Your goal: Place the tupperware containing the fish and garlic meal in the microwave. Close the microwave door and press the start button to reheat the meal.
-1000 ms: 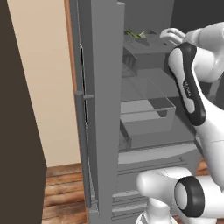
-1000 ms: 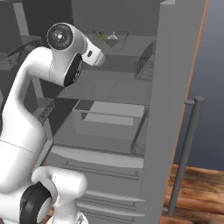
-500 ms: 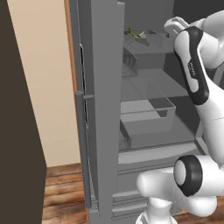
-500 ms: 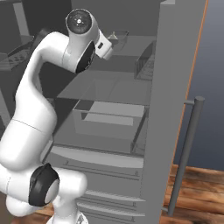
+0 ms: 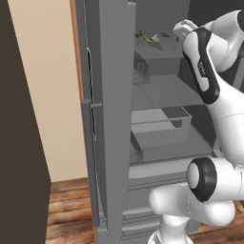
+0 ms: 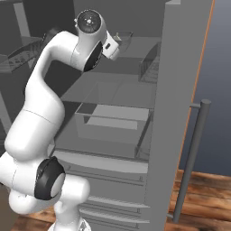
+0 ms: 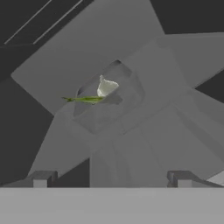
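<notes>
The tupperware [image 7: 109,98] is a small translucent grey tub on an upper shelf of the open fridge. Inside it lie a green fish piece [image 7: 85,99] and a pale garlic piece [image 7: 107,86]. In the left base view the tupperware [image 5: 153,39] sits at the top of the fridge, just left of my white hand. My gripper [image 7: 111,179] is open, its fingertips [image 7: 41,178] wide apart and short of the tub, with nothing between them. In the right base view my hand [image 6: 113,45] covers most of the tupperware [image 6: 125,36]. The microwave and its door are out of view.
The grey fridge door [image 5: 114,119] stands open on the left with a long vertical handle [image 5: 88,157]. A larger grey drawer [image 5: 159,126] sits on a lower shelf. A second door [image 6: 176,113] with its handle [image 6: 191,158] is on the right. Wooden floor [image 6: 203,194] lies below.
My arm has swung up and forward into the fridge, bringing the hand closer to the tupperware on the upper shelf. The tub has not moved.
</notes>
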Controlling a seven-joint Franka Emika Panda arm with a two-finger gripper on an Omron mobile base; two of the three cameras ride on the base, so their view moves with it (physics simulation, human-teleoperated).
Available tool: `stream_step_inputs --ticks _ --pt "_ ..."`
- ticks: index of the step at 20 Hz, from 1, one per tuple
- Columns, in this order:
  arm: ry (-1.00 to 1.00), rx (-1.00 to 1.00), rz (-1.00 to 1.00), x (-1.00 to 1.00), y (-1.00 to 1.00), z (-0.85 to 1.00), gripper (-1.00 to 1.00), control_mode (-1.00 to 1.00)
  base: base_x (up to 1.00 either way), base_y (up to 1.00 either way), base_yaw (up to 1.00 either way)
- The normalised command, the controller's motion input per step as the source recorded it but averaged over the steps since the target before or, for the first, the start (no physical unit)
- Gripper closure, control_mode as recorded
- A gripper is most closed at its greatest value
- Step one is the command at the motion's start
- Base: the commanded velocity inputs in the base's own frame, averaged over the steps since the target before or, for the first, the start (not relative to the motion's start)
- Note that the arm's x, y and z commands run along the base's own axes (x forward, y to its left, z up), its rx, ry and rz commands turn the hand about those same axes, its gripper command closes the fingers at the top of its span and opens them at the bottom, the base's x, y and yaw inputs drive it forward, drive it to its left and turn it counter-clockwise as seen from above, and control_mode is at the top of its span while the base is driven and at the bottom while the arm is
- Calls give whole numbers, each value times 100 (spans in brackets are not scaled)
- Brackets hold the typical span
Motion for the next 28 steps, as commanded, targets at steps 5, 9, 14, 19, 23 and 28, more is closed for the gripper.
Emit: stream_step_inputs --ticks 5,9,14,19,23,28 --pt "0 0 0 42 0 -9 -100 -100 0 0 0" --pt "4 0 0 39 0 0 -100 -100 0 0 0" --pt "10 0 0 38 2 0 -100 -100 0 0 0" --pt "9 0 0 38 0 0 -100 -100 0 0 0" --pt "0 0 0 38 0 0 -100 -100 0 0 0" --pt "0 0 0 41 0 0 -100 -100 0 0 0"
